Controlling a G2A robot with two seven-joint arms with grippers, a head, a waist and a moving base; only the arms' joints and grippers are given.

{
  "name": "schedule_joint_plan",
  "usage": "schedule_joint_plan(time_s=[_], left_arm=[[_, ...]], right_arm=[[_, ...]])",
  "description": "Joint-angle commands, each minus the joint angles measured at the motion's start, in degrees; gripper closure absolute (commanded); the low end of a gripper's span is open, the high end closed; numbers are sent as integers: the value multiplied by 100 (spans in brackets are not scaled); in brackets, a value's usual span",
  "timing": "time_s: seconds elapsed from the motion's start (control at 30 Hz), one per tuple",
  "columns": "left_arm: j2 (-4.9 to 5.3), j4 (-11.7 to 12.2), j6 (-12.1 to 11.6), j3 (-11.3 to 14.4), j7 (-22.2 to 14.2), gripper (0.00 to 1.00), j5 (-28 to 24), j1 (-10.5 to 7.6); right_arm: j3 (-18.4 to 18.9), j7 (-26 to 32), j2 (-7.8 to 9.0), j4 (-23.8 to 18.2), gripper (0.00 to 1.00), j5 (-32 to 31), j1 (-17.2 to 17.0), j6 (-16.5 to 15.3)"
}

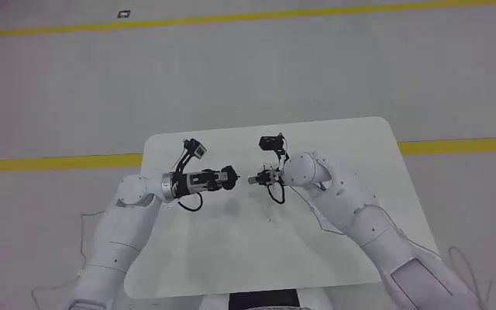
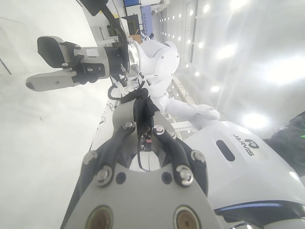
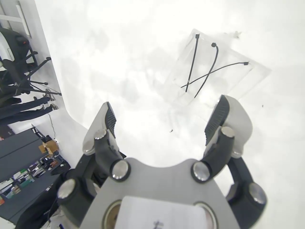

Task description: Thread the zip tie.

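My left gripper (image 2: 140, 110) is shut on a black zip tie (image 2: 143, 96), which bunches up into a knot-like lump just past the fingertips. Opposite it hangs my right gripper (image 2: 40, 69), open, with nothing between its fingers. In the top view the left gripper (image 1: 230, 177) and the right gripper (image 1: 256, 180) face each other a short way apart above the middle of the white table (image 1: 349, 155). The right wrist view has the right gripper (image 3: 164, 117) open and empty above the table.
A clear flat tray (image 3: 238, 82) lies on the table beyond the right gripper. Three loose black zip ties (image 3: 193, 60) lie crossed in it. A tiny dark speck (image 3: 171, 131) rests on the table surface.
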Motion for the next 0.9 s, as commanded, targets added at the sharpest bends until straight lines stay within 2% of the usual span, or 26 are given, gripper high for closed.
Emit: schedule_joint_plan(time_s=[0.0,0.2,0.47,0.73,0.87], left_arm=[[0,0,0,0,0,100,0,0],[0,0,0,0,0,100,0,0],[0,0,0,0,0,100,0,0],[0,0,0,0,0,100,0,0],[0,0,0,0,0,100,0,0]], right_arm=[[-4,-4,3,-4,0,5,1,0],[-6,-111,5,16,0,-5,-58,-30],[-118,86,-152,338,0,-1,212,0],[-118,86,-152,338,0,-1,212,0],[-86,-126,-152,436,0,-34,143,0]])
